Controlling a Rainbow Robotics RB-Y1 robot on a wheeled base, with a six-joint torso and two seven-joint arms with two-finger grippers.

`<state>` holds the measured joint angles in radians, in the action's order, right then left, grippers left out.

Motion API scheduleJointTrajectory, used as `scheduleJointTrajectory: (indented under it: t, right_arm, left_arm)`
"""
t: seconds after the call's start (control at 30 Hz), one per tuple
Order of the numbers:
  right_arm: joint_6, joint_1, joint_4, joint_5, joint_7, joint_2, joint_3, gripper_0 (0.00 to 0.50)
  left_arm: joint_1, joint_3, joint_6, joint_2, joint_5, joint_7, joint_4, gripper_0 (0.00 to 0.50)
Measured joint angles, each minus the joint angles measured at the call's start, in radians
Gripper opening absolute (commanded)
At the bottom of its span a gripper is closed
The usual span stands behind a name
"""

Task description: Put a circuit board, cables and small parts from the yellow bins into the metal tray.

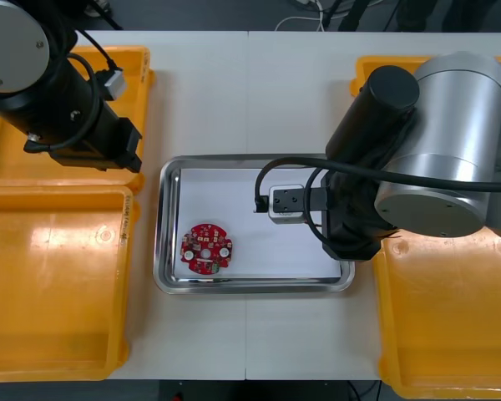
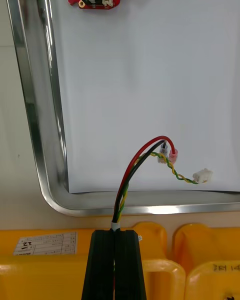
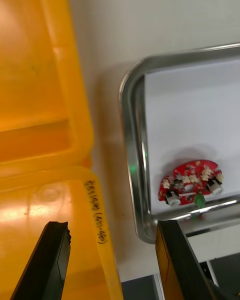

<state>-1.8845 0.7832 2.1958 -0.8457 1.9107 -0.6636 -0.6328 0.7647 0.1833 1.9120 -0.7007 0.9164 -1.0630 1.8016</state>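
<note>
Gripping red & yellow cable (image 2: pixel 124 187), right jaws stay-free clamped on it at metal tray's (image 1: pixel 163 251) right edge, cable ends over white inside. Circuit board (image 1: pixel 206 247) lies nr tray's front-left corner. Left jaws apart over left yellow bins (image 1: pixel 50 334)

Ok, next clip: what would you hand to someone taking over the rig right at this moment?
Right gripper: shut on the red and yellow cable, holding its free end over the white inside of the metal tray; not yet released.
Left gripper: open, holding nothing, above the yellow bins on the robot's left, beside the tray.
Done: one circuit board lies in the tray.
Left: release the cable into the tray, then fetch any further cables and the small metal parts.
</note>
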Motion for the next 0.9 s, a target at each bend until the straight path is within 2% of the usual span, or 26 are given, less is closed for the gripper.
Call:
scheduleJointTrajectory:
  t: [0.1,0.27,0.4,0.53,0.9]
  right_arm:
    - [0.019,0.000,-0.028,0.014,0.000,0.020,-0.020,0.000]
    - [0.024,0.001,-0.051,0.102,0.000,0.053,-0.077,0.000]
    - [0.027,0.001,-0.066,0.170,0.001,0.079,-0.131,0.000]
    - [0.044,0.002,-0.106,0.190,0.002,0.103,-0.166,0.000]
    - [0.085,0.002,-0.213,0.241,0.013,0.168,-0.177,0.000]
  left_arm:
    - [0.000,-0.035,0.000,0.000,-0.055,-0.001,-0.042,0.500]
    - [0.000,-0.090,0.000,-0.002,-0.128,-0.055,-0.107,0.500]
    - [0.000,-0.145,0.000,-0.013,-0.143,-0.185,-0.153,0.500]
    - [0.000,-0.189,0.000,-0.031,-0.156,-0.316,-0.182,0.500]
    - [0.000,-0.251,-0.002,-0.056,-0.207,-0.333,-0.284,0.500]
